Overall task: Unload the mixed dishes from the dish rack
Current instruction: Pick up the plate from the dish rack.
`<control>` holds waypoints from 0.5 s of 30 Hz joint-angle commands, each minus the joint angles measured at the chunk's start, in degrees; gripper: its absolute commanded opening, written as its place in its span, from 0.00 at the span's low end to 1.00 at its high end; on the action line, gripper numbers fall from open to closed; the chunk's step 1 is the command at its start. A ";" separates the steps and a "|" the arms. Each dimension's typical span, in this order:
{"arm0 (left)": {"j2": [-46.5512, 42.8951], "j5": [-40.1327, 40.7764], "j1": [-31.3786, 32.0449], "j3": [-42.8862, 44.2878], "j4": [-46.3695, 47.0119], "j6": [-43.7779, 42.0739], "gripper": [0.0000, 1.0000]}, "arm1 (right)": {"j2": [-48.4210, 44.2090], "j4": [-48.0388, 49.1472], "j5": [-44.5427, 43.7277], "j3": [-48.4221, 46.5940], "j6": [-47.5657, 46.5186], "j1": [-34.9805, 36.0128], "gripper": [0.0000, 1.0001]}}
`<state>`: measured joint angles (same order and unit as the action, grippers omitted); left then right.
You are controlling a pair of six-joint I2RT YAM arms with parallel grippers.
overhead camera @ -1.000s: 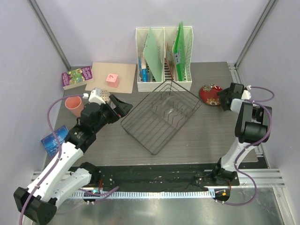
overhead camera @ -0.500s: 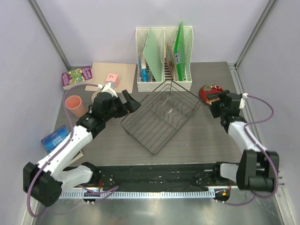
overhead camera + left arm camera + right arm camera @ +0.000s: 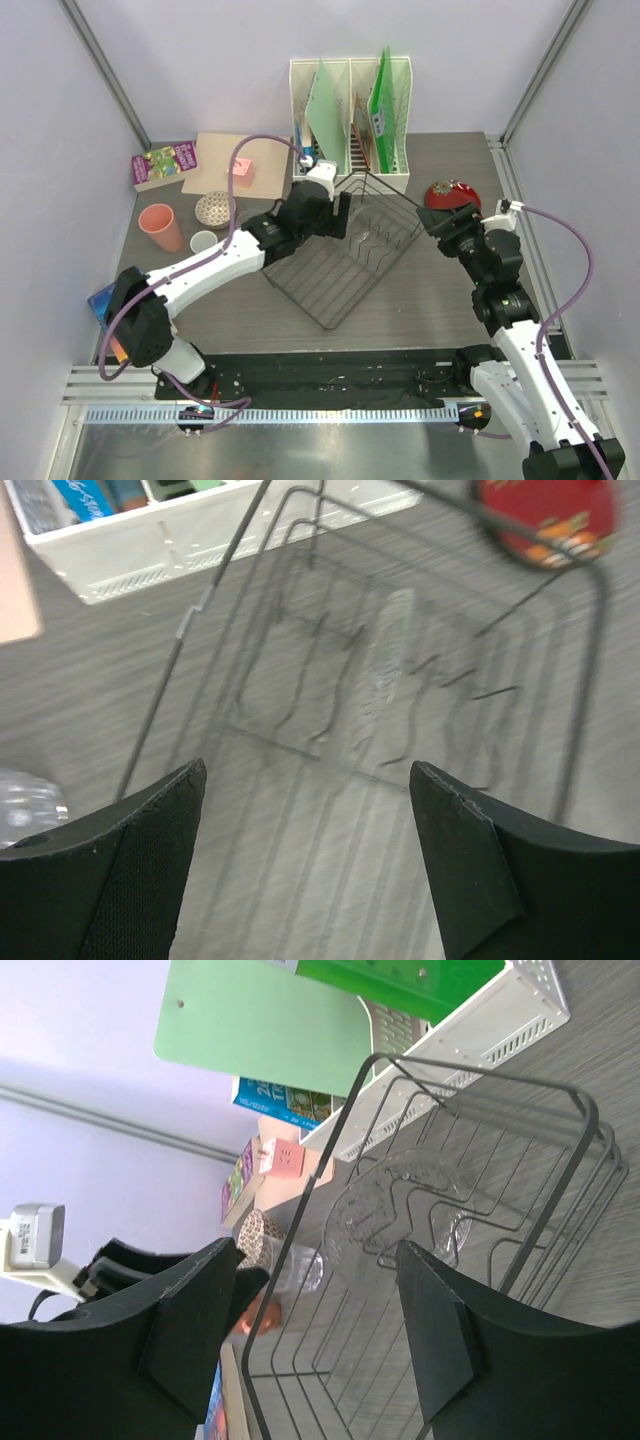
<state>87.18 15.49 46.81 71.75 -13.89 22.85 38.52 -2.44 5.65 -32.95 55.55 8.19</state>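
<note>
Top external: grey woodgrain table (image 3: 430, 295) (lilac walls (image 3: 200, 70)); left end effector (image 3: 341, 213) and right end effector (image 3: 438, 222) gape, both empty.

plate (image 3: 545, 520) cut off at top, glass (image 3: 385, 675) v. blurred

The white file holder (image 3: 320, 184) walls off the far side of the dish rack (image 3: 320, 270), and the red plate (image 3: 450, 192) sits near its right corner. You get open worktop (image 3: 420, 300) in front. The prongs (image 3: 300, 685) seem to crowd the clear glass (image 3: 385, 1205).
</note>
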 commanded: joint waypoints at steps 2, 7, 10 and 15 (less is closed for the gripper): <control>3.96 17.54 5.48 0.59 6.14 -14.57 0.80 | -0.82 -0.29 -1.86 3.32 -3.52 1.13 0.70; 7.92 19.33 6.54 -0.55 11.69 -18.46 0.78 | -0.03 1.29 -1.35 4.74 -3.34 1.13 0.70; 9.06 18.79 6.63 -0.73 13.62 -18.28 0.78 | 0.59 1.91 -1.08 5.26 -3.25 1.13 0.70; 15.12 18.70 6.63 1.55 14.93 -19.51 0.78 | 1.91 2.17 -0.46 5.70 -2.73 1.13 0.70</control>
<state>98.28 31.99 53.58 71.11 -4.38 5.52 39.77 -3.05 4.93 -27.29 53.45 9.06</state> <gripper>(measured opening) 0.783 0.701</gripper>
